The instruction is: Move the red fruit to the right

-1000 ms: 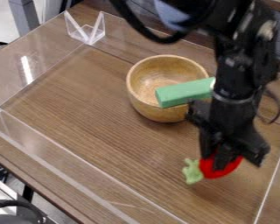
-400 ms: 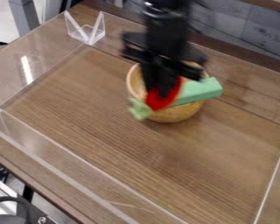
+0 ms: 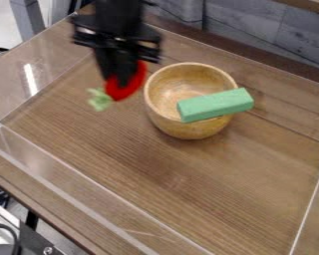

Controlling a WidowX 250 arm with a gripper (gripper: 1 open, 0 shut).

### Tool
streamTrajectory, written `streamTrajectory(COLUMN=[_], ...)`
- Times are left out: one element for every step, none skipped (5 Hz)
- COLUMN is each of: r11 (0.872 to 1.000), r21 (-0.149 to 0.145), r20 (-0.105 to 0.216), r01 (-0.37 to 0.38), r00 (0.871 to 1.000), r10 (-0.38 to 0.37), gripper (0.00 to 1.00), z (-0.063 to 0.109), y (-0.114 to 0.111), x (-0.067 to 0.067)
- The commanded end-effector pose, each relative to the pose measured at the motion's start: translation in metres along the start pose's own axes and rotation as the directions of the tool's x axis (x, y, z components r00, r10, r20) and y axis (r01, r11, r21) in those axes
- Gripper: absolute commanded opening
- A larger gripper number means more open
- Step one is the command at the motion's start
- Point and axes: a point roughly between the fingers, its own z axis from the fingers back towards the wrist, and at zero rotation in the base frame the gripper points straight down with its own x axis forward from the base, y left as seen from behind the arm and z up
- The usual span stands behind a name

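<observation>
The small round bright-red toy fruit [image 3: 125,82] was up near the top of the picture, a bit left of the middle; its light-green leafy tuft [image 3: 99,99] stuck out on the lower left side; the robot's dark gripper [image 3: 125,73] held the fruit at its tip, with the jaws closed in on it and the leafy part poking out; the picture was too blurry there to show each finger well. Just to the right of the fruit was the round tan wooden bowl [image 3: 167,105]; the fruit was outside the bowl, by its left side; whether the two touched was hard to tell. The long green rectangular block [image 3: 215,105] lay at a slant over the front right part of the bowl, with its right end reaching out past the rim. Under it all was the brown wooden table [image 3: 162,194]; pale straight lines ran along its left side and its right side. The big dark robot arm [image 3: 116,35] came in from the top, over the far part of the table; a bit of pale floor showed in the top left corner, and a thin black cable [image 3: 8,228] curled in the bottom left corner.
</observation>
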Motion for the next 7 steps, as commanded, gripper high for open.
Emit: streamTrajectory(r11=[0.997, 0.994, 0.997, 0.998, 0.998, 0.995, 0.993], r21=[0.016, 0.028, 0.036, 0.045, 0.057, 0.071, 0.081], r20=[0.029, 0.027, 0.022, 0.016, 0.008, 0.000, -0.008], r01=[0.075, 0.102, 0.070, 0.042, -0.019, -0.067, -0.087], r00=[0.997, 0.994, 0.997, 0.999, 1.000, 0.998, 0.996], r10=[-0.076, -0.103, -0.070, -0.042, 0.018, 0.067, 0.088], gripper=[0.00, 0.00, 0.00, 0.00, 0.00, 0.00, 0.00], z=[-0.007, -0.024, -0.033, -0.042, -0.047, -0.052, -0.054], y=[0.035, 0.058, 0.069, 0.079, 0.085, 0.089, 0.095], x=[0.014, 0.028, 0.036, 0.041, 0.049, 0.056, 0.058])
